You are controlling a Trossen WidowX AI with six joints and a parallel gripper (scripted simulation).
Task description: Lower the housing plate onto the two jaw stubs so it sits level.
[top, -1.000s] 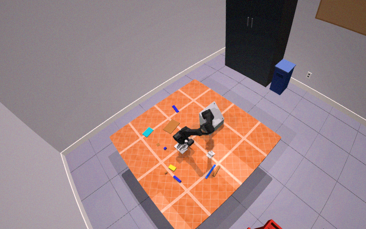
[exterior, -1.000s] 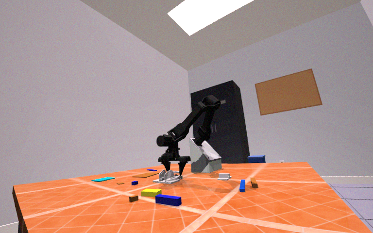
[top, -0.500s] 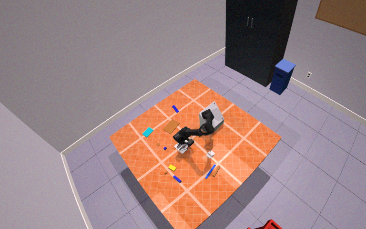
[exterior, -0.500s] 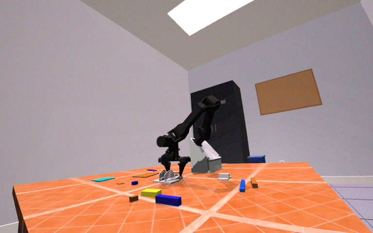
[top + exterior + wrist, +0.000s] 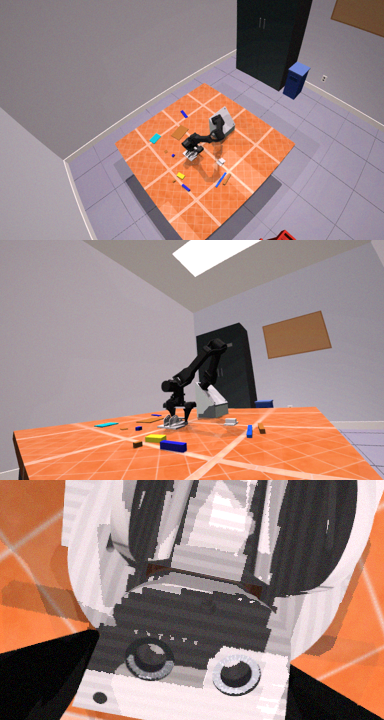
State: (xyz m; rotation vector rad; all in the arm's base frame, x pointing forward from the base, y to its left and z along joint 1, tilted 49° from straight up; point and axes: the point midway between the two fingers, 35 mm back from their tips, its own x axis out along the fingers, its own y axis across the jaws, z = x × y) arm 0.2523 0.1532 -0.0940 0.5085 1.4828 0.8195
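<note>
The pale housing plate (image 5: 192,682) has two ringed round openings with dark centres and a small dark hole. My gripper (image 5: 188,656) (image 5: 179,418) is shut on it, with one black finger at each side edge. The plate is at the near end of the white gripper-like assembly. Two upright curved jaws (image 5: 173,420) stand side by side on the assembly's flat white base (image 5: 163,426) (image 5: 193,159). A thin brown strip shows beyond the plate's arched edge in the wrist view. The jaw stubs are hidden, and I cannot tell whether the plate is fully seated.
A small white block (image 5: 220,161) (image 5: 231,421) lies to the right. Yellow (image 5: 180,175) and dark blue (image 5: 186,187) blocks lie in front. A blue bar (image 5: 220,180) and a brown bar (image 5: 226,179) lie front right. A brown plate (image 5: 179,132) and cyan plate (image 5: 155,138) lie back left.
</note>
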